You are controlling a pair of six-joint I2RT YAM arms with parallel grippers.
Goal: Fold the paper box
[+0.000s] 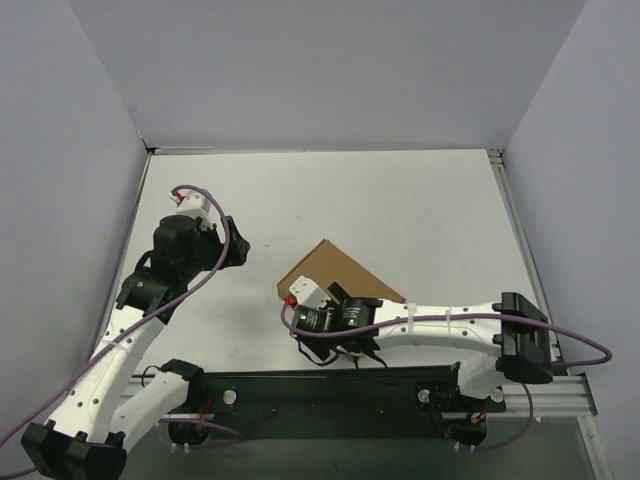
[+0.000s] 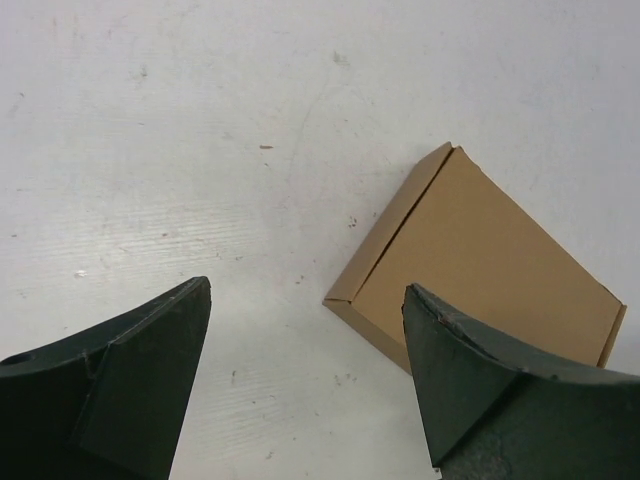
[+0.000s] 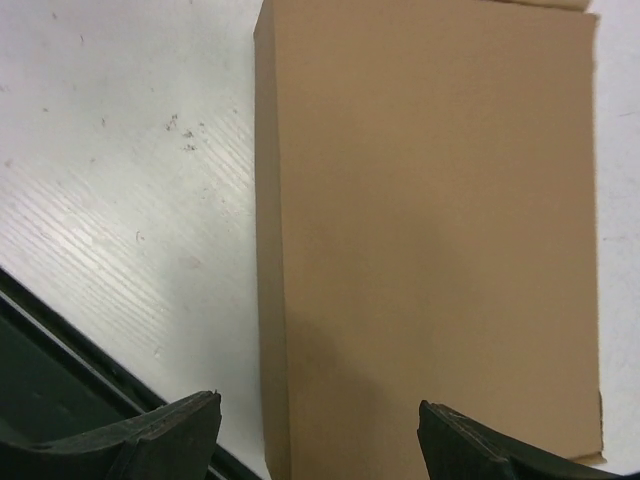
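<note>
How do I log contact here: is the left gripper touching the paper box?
Apart. The top external view shows bare table between the open left gripper and the paper box.

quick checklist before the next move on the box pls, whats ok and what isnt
1. Paper box lies flat on the table with its lid down: ok.
2. Left gripper is open and empty, off to the box's side: ok.
3. Right gripper is open and empty, over one end of the box: ok.
4. Right fingers are clear of the cardboard: cannot tell.
5. Tabs are fully tucked in: cannot tell; the left wrist view shows only a seam at one corner.
</note>
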